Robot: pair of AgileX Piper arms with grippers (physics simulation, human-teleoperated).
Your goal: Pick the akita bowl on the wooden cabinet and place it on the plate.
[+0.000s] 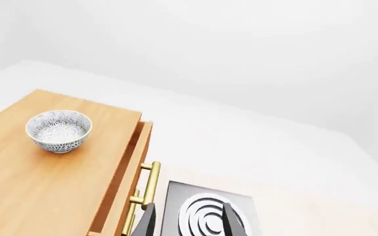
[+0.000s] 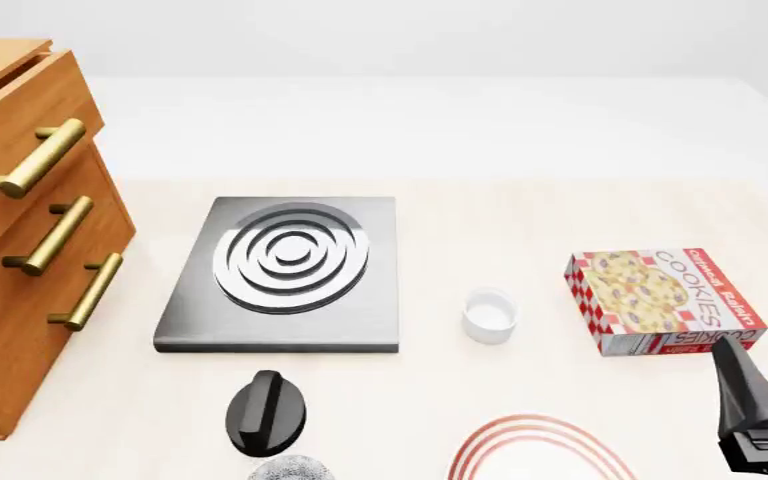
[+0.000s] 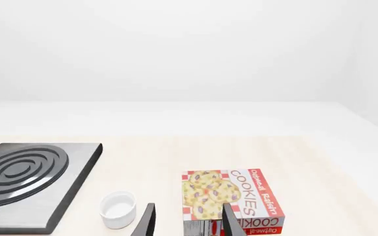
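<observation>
I saw the bowl (image 1: 59, 131) upright on the cabinet (image 1: 38, 191), ungrasped. My left hand (image 1: 187, 221) and right hand (image 3: 187, 220) were both released, empty.

The bowl (image 1: 59, 130) sits upright on the cabinet (image 1: 38, 182) top, well apart from the open left gripper (image 1: 189, 222), whose fingers frame the burner plate (image 1: 208, 211) beside the brass handles (image 1: 147, 189).

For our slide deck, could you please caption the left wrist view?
Speckled bowl sitting on the wooden cabinet, with the steel burner plate below.
</observation>
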